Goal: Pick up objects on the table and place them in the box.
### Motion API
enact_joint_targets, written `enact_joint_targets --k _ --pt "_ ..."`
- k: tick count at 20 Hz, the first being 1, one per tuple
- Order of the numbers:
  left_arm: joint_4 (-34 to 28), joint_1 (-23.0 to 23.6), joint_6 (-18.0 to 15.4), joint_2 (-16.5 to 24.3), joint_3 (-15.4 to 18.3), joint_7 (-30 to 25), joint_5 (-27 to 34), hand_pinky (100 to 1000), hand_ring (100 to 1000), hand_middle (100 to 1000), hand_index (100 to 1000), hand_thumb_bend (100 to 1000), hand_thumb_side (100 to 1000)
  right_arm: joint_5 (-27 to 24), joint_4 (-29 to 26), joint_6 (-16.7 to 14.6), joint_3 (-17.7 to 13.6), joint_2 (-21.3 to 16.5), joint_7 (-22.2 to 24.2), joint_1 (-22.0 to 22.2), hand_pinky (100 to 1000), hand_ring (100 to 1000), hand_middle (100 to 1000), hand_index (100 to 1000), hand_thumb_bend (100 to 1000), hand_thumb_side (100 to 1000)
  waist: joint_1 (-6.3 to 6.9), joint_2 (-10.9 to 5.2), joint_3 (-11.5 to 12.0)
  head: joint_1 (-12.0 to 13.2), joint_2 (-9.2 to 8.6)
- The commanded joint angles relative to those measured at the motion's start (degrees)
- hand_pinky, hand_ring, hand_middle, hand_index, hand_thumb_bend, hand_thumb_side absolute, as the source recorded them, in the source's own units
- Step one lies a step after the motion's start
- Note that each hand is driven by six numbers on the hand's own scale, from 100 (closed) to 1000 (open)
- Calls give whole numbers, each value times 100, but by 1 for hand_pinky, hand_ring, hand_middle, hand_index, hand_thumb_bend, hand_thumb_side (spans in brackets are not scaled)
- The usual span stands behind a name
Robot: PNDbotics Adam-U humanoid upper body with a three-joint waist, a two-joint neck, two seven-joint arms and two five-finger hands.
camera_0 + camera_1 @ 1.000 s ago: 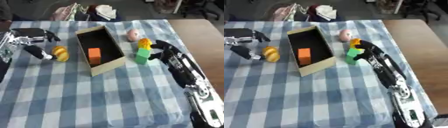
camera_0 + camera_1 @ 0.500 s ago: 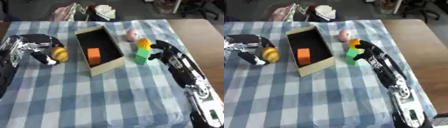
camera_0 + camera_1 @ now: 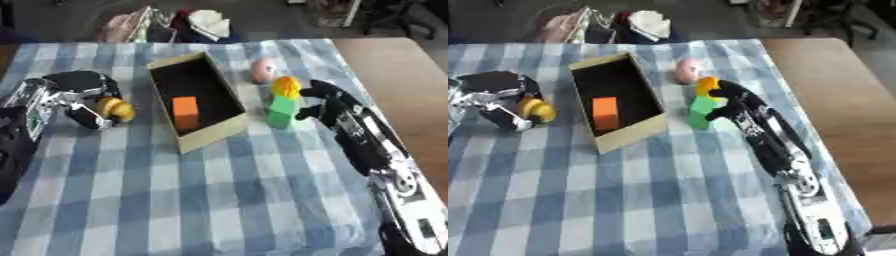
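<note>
A tan open box [image 3: 215, 134] lies mid-table with an orange block [image 3: 185, 112] inside. My left hand [image 3: 80, 95] is curled round a yellow-orange piece [image 3: 115, 108] just left of the box, fingers above it and thumb below. To the right of the box stand a green block [image 3: 282, 111] and, behind and touching it, a yellow-orange item [image 3: 285, 86]. A pink egg-shaped thing [image 3: 261, 70] lies further back. My right hand [image 3: 325, 101] hovers open just to the right of the green block, gripping nothing.
The blue-and-white checked cloth [image 3: 219, 190] covers the table, with a bare wooden tabletop [image 3: 394, 75] to the right. Bags and clutter [image 3: 166, 22] sit beyond the far edge. My right forearm [image 3: 385, 165] lies across the cloth's right side.
My left hand has closed round the yellow-orange piece, which has stayed about where it was. The right hand has stayed by the green block.
</note>
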Motion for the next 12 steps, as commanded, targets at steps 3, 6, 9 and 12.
enact_joint_targets --k 3,6,9,12 --pt "-469 -169 -112 382 -2 24 511 580 392 399 563 100 296 16 -74 -5 -26 -55 -11 -65 870 667 828 924 100 749 -39 -129 5 -23 27" --pt "-910 -282 -157 552 -52 -23 886 590 399 406 570 136 287 21 -74 -5 -28 -59 -14 -63 870 667 828 924 100 749 -32 -132 1 -35 27" --pt "-1261 -449 -111 565 -86 33 1164 597 403 406 577 145 268 17 -71 -5 -11 -52 0 -61 870 667 828 924 100 749 -38 -145 -17 -18 27" --pt "-1309 -594 -49 404 -145 132 1190 609 417 420 594 175 271 8 -68 -5 6 -34 18 -59 870 667 828 924 100 749 -52 -156 -50 17 27"
